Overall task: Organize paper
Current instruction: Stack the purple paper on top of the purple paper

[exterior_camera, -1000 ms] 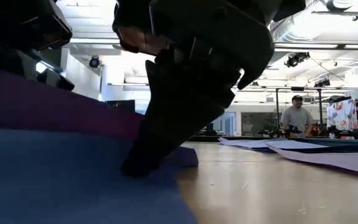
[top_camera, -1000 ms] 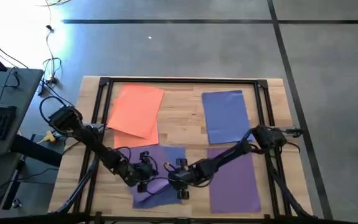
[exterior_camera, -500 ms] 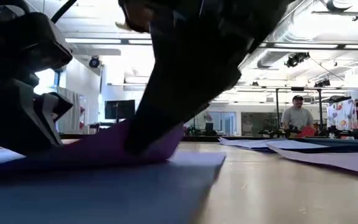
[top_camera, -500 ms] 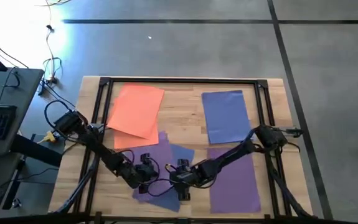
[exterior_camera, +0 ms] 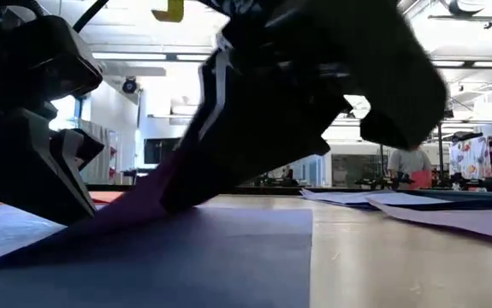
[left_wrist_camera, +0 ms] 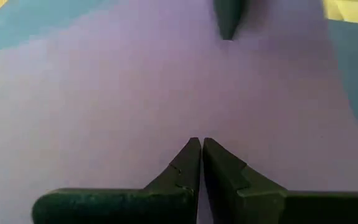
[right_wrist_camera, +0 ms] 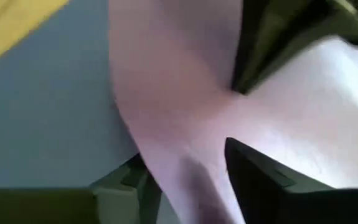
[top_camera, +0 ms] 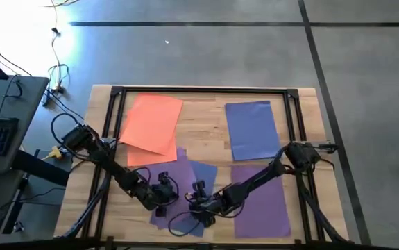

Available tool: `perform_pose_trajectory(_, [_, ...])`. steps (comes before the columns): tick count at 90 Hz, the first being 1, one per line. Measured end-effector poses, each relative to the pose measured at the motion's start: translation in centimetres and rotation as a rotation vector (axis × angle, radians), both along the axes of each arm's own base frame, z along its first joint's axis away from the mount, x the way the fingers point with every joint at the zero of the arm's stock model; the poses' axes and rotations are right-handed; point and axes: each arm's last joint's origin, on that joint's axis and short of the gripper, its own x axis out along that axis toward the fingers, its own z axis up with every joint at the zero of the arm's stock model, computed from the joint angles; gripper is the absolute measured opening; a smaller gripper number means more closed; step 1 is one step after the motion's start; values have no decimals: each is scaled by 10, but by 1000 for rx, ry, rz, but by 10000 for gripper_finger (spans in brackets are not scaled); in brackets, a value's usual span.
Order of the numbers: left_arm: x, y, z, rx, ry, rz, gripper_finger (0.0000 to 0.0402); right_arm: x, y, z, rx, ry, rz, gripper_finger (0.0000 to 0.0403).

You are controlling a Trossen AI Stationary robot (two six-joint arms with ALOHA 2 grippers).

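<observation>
table edge [top_camera: 206,89], bare wood beside paper [top_camera: 166,179]

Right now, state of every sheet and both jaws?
Orange paper: flat, far left of the table, untouched.
Blue sheet: flat, far right, untouched.
Purple stack: flat, near right, partly under the right arm.
Middle purple sheet: over a blue sheet, near edge lifted.
Left gripper: jaws shut, tips down on the middle purple sheet.
Right gripper: jaws astride the middle purple sheet's lifted edge.
</observation>
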Motion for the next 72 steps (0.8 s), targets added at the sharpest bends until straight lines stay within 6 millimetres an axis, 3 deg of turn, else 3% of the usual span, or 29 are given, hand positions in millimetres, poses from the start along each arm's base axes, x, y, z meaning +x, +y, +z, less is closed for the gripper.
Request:
perform_pose_trajectory(22, [-1, 2, 10, 57, -28, -17, 0, 0, 2, -3, -4, -17, -50, 10])
perform_pose_trajectory(32, [2, -1, 42, 41, -117, -39, 0, -7, 8, 2, -74, -57, -112, 2])
perform_pose_trajectory(40, [-1, -1, 72, 61, -179, -66, 0, -18, 14, 18, -106, -74, -157, 0])
perform_pose_trajectory(56, [-13, 7, 138, 123, -380, -38, 0, -62, 28, 68, -182, -105, -248, 0])
perform_pose_trajectory(72, [-26, 17, 165, 144, -474, 14, 0, -126, 46, 117, -116, -57, -228, 0])
